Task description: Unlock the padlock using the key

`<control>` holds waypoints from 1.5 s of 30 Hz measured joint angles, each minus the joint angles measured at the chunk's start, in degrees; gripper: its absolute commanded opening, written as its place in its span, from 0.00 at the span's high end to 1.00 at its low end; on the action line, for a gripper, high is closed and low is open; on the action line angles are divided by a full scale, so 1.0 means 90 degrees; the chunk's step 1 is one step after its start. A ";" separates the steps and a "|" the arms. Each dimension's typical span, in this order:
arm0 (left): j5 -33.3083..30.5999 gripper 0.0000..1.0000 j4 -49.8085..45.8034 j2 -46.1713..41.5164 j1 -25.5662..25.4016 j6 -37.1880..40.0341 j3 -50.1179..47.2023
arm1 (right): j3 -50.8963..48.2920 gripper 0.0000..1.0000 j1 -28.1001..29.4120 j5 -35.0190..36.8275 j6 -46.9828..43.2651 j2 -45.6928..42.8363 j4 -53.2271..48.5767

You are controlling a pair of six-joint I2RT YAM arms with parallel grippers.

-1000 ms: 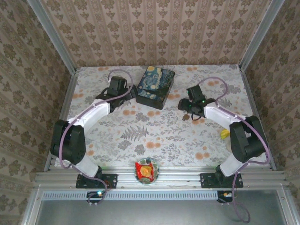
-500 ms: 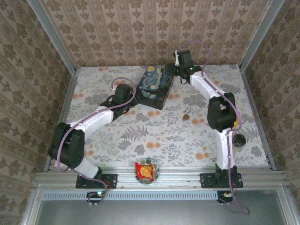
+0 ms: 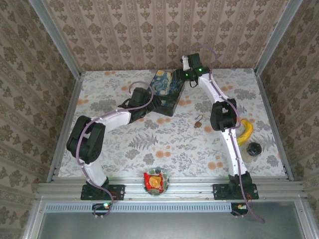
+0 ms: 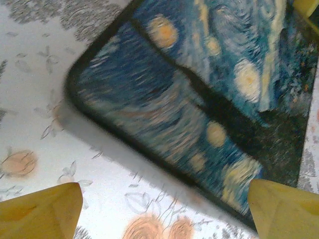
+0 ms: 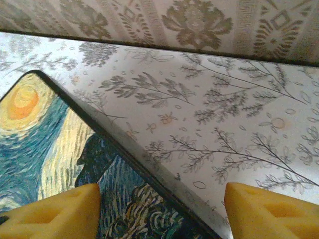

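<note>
The tiny brass padlock [image 3: 198, 121] lies on the flowered tablecloth, right of centre, with no gripper near it. The key is out of view. My left gripper [image 3: 155, 102] is open at the near left side of the Starry Night tin [image 3: 167, 89]. In the left wrist view that gripper [image 4: 164, 211] straddles the tin's [image 4: 199, 94] edge, one finger over the cloth and one over the lid. My right gripper [image 3: 179, 75] is open at the tin's far right corner. In the right wrist view the gripper [image 5: 162, 211] has the tin's [image 5: 45, 144] rim running between its fingers.
A yellow banana-like object [image 3: 244, 132] and a small black round item [image 3: 254, 148] lie at the right. A bowl with red snacks [image 3: 156, 181] sits at the near edge. Wallpapered walls close the back and sides, and the right gripper is close to the back wall.
The right arm swung from beside the padlock to the tin's far corner, uncovering the banana-like object. The left gripper slid right along the tin's near side. The padlock stayed put.
</note>
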 measured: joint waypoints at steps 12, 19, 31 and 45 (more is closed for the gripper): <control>0.0104 0.21 -0.0121 0.0758 0.0590 0.0461 0.0940 | -0.6232 0.49 0.0238 0.0245 0.0784 -0.3801 0.1902; 0.0316 0.11 0.0007 0.0775 0.0631 0.0794 0.0933 | -0.8301 0.32 0.0801 0.0760 0.1392 -0.5214 0.2606; -0.0903 0.00 0.0556 -0.2875 0.1552 0.3145 -0.2312 | -1.0914 0.00 -0.0070 0.2045 0.1100 -0.8128 0.3177; -0.1353 0.00 0.3679 -0.3529 0.2667 0.5651 -0.5183 | -1.3833 0.00 -0.0712 0.3201 -0.0498 -0.9454 0.6460</control>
